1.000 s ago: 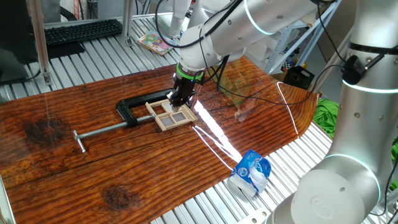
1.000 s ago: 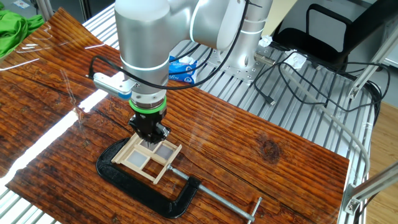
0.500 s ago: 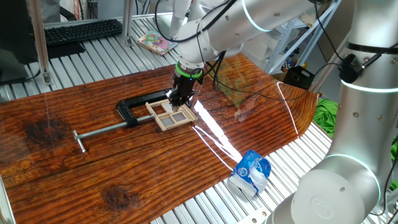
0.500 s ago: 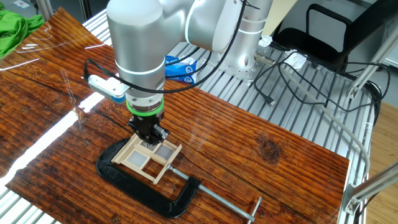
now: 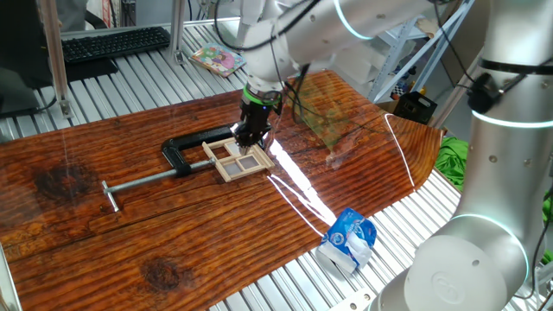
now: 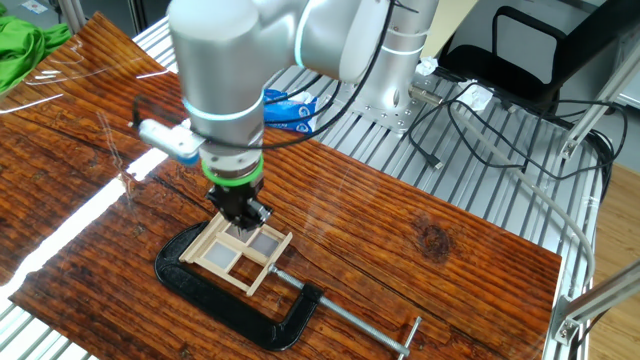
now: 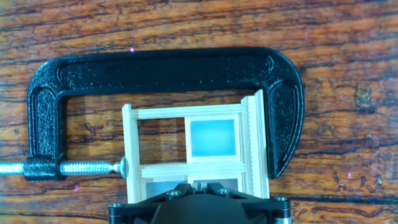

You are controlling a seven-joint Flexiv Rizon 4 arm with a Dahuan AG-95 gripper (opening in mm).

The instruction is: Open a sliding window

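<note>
The sliding window (image 5: 235,160) is a small pale wood frame with crossbars, lying flat on the wooden table and held in a black C-clamp (image 5: 179,154). It also shows in the other fixed view (image 6: 238,256) and in the hand view (image 7: 194,148), where one pane looks light blue. My gripper (image 5: 251,138) points straight down onto the window. In the hand view its fingertips (image 7: 198,185) stand close together, pinched on a thin pale wooden part of the window's near sash.
The C-clamp's long screw bar (image 6: 345,318) reaches toward the table's corner. A blue and white packet (image 5: 348,240) lies at the table's edge. A keyboard (image 5: 112,41) and a colourful book (image 5: 212,59) lie beyond the table. Green cloth (image 6: 22,42) lies at one end.
The arm's upper links have shifted slightly. The gripper stays down on the window, and the window and clamp lie where they were.
</note>
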